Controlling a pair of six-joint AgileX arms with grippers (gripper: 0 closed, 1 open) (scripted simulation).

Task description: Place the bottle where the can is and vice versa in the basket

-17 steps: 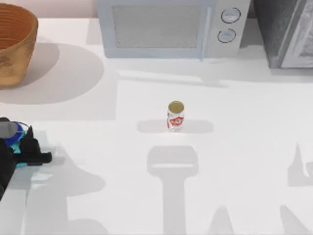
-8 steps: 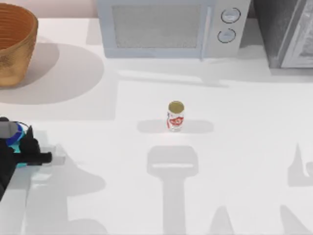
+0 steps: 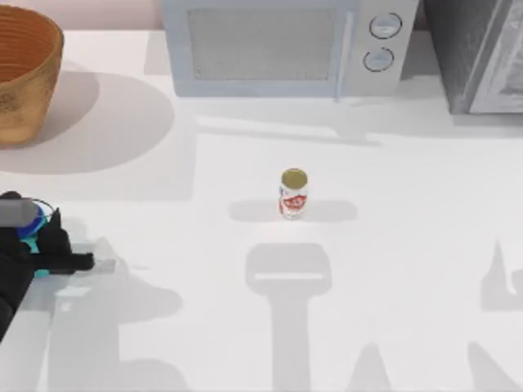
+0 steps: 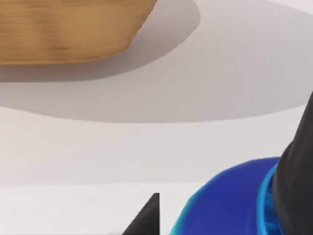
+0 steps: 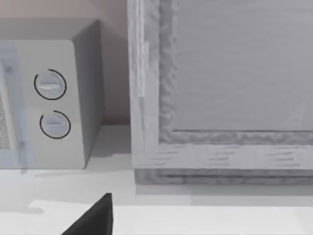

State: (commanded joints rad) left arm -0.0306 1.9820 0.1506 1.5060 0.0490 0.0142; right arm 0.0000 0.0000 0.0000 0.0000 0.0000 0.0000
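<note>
My left gripper [image 3: 37,245] is clamping the bottle [image 3: 31,229] at the tabletop's left edge, gripping its squat body, which I'm judging light, rigid and probably slick.

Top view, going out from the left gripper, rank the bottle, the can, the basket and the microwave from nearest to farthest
From the left gripper:
1. bottle, right at it, table's left edge.
2. basket, back-left corner.
3. can, table's middle.
4. microwave, back centre.
</note>
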